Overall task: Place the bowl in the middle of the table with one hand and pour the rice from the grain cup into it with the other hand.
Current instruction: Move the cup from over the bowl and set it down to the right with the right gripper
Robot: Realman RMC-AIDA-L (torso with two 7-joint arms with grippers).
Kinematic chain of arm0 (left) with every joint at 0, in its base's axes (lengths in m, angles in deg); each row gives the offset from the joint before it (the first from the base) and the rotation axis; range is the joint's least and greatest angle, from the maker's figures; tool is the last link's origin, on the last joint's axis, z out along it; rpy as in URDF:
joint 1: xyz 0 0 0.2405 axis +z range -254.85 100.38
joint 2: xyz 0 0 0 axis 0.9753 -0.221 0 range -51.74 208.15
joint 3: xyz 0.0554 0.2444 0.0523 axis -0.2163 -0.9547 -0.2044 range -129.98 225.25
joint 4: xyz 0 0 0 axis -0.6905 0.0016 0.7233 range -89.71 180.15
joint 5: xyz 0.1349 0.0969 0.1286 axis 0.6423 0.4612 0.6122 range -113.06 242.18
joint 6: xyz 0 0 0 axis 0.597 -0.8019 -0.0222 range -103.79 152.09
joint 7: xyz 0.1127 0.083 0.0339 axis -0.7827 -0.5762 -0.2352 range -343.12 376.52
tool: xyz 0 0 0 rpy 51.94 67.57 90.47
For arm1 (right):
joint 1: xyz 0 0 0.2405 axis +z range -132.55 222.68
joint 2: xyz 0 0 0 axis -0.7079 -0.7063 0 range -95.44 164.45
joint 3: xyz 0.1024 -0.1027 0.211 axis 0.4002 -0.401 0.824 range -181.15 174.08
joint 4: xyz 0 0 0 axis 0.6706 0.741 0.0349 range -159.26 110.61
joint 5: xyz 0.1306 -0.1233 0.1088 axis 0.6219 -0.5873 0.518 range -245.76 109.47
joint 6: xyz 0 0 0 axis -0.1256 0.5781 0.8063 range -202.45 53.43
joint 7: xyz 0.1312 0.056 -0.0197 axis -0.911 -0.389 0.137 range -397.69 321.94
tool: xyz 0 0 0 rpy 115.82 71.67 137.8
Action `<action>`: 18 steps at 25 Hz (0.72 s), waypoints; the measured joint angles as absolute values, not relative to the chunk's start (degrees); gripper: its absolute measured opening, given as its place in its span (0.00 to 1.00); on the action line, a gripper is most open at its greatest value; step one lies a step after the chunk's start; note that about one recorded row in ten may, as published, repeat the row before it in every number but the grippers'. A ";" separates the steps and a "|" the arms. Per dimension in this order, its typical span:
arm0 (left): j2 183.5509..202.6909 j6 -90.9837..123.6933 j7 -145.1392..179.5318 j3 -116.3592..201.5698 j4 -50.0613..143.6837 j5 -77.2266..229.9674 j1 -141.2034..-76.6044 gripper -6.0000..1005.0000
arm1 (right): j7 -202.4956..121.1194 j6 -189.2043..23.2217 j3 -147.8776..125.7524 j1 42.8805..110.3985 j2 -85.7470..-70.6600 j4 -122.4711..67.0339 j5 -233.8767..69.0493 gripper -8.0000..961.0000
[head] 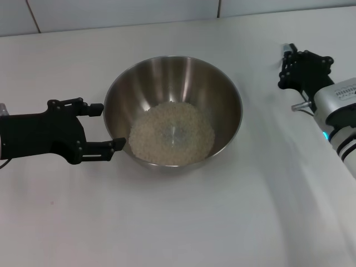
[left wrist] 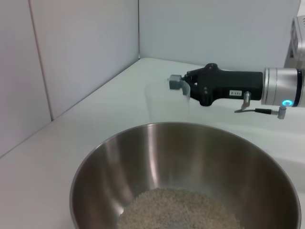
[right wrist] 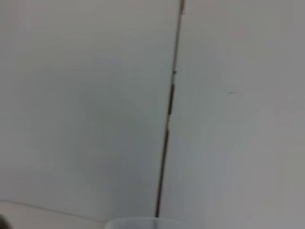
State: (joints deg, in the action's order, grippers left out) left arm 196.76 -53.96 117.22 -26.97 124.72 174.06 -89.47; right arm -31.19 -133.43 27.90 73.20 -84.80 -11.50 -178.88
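Note:
The steel bowl (head: 173, 83) stands in the middle of the white table (head: 183, 222) with a flat mass of rice (head: 171, 132) in its bottom. It also fills the left wrist view (left wrist: 157, 148), rice (left wrist: 181, 210) inside. My left gripper (head: 110, 127) is open, right against the bowl's left outer wall, holding nothing. My right gripper (head: 283, 65) is at the far right of the table, away from the bowl, and also shows in the left wrist view (left wrist: 177, 85). It is shut on the clear grain cup (left wrist: 162, 107), which is upright and looks empty. The cup's rim (right wrist: 143, 223) shows in the right wrist view.
White wall panels (head: 122, 11) run along the table's far edge, with a dark seam (right wrist: 169, 105) close beyond the cup. Bare table lies in front of the bowl and between the bowl and the right arm (head: 339, 105).

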 joint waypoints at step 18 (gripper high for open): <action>196.77 -53.98 117.15 -26.97 124.05 174.06 -89.65 0.84 | -31.57 -128.31 27.90 72.05 -85.08 -10.76 -181.95 0.12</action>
